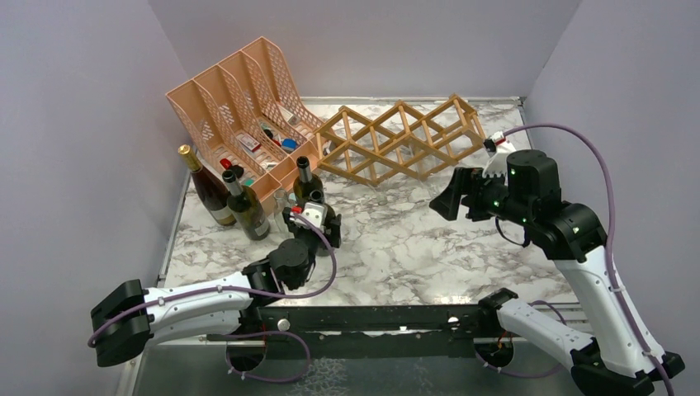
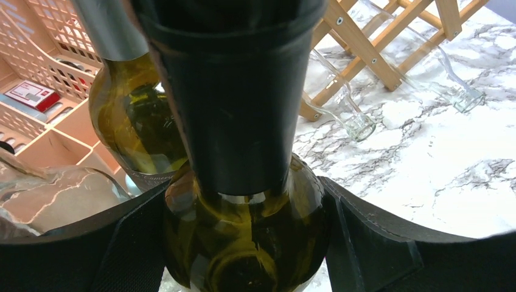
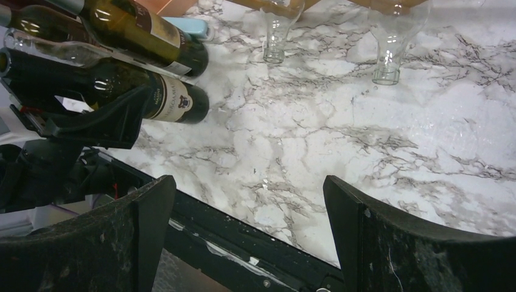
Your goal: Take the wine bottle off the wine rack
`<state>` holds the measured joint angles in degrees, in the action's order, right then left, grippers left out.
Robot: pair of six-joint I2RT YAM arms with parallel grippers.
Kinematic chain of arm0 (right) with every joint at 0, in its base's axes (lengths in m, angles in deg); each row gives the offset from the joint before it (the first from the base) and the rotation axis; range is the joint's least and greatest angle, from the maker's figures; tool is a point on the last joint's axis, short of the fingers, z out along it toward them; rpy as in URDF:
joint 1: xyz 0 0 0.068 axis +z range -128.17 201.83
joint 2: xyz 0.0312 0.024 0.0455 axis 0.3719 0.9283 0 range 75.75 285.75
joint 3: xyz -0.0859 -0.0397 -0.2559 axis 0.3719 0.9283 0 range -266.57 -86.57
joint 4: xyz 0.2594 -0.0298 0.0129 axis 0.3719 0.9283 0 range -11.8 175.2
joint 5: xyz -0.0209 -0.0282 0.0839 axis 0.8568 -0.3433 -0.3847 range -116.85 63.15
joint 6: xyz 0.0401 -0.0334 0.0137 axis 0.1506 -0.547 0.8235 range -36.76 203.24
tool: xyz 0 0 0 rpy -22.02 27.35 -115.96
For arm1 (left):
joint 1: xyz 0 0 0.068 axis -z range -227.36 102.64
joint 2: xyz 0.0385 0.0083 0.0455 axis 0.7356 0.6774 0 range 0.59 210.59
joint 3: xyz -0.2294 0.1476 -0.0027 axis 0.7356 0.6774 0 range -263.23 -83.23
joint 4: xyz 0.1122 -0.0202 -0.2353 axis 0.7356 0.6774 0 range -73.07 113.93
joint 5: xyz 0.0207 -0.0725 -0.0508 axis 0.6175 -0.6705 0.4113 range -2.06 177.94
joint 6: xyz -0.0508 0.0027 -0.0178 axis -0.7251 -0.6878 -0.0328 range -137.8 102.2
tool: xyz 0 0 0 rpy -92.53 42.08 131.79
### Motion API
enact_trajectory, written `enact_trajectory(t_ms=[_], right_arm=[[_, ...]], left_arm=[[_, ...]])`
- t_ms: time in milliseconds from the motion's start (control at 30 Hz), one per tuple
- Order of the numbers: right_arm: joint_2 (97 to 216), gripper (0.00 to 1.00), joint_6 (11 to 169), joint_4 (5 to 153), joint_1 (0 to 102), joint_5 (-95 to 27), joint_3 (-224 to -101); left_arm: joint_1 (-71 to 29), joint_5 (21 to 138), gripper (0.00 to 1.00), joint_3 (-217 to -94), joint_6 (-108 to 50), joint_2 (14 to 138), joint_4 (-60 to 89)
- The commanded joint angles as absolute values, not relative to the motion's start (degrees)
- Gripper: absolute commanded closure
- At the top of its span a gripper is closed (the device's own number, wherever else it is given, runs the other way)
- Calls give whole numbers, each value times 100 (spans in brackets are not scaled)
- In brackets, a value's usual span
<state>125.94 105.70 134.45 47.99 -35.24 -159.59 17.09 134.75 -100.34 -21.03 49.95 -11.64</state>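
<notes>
Left end effector (image 2: pixel 243 243) around wine bottle (image 2: pixel 243 255).

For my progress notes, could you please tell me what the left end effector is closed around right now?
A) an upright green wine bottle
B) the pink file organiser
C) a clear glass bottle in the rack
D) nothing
A: the left end effector straddles the upright green wine bottle, its fingers against either side of the glass.

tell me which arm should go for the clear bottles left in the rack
Right, probably. Its fingers stand open and empty near the wine rack, facing the clear bottles poking out of it. The left fingers are busy around a green wine bottle beside the pink organiser.
</notes>
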Motion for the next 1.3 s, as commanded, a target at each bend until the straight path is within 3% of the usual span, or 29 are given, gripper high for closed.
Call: enact_trajectory(t_ms=[0,133,500,933,1100,1267], right_arm=[[12581,6,10527,13219,4794,-3411,-15871],[12621,6,10518,13142,4793,-3392,-15748],[12649,6,10486,13025,4794,-3525,-15488],[12693,6,10516,12740,4793,-3752,-15090],[12777,6,10478,12708,4789,-3906,-15016],[12914,6,10605,12514,4793,-4133,-14838]], left_arm=[[1686,13791,10,-10102,-2333,4734,-1445],[1680,13891,1,-10263,-2507,4582,-1010],[1685,13191,1,-11152,-2826,4184,616],[1673,11712,1,-12162,-1238,2883,1833],[1675,12012,1,-13332,-525,3064,2571],[1675,12412,1,-14624,-529,4213,3268]])
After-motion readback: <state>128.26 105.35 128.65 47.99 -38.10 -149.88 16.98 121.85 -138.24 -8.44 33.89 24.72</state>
